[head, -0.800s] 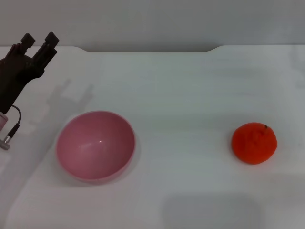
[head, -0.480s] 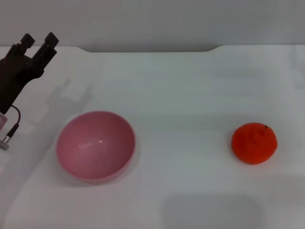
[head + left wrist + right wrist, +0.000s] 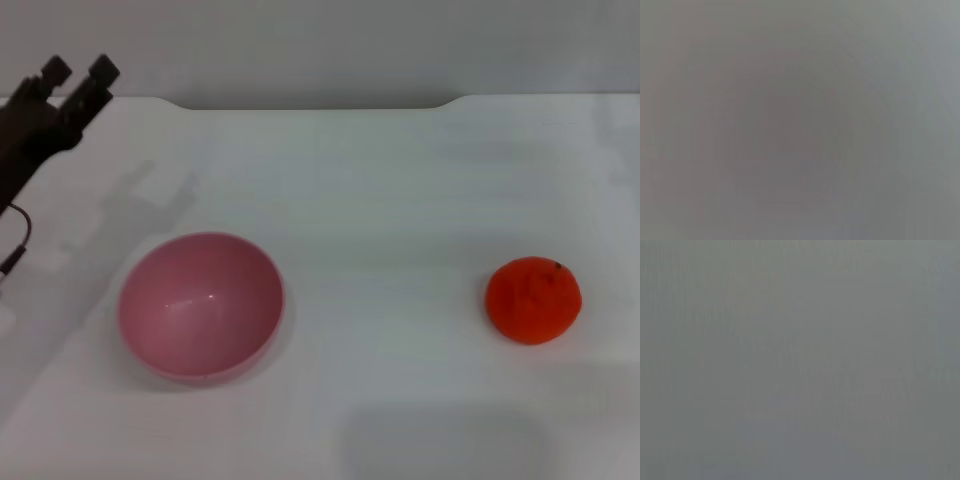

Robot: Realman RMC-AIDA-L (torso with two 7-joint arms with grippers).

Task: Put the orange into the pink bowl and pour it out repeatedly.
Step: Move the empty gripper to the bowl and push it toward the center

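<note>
Orange (image 3: 533, 300) near table's right edge, pink bowl (image 3: 201, 306) well apart, left hand (image 3: 76, 73) parted, empty

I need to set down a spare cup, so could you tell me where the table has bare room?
The widest free patch lies between the pink bowl and the orange. The far strip of the white table is bare too. Only the far left corner is occupied, by the left gripper.

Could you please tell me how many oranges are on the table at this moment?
1. The orange sits alone on the white table, on the robot's right side, well apart from the empty pink bowl on the left. Nothing in view could hide another.
</note>
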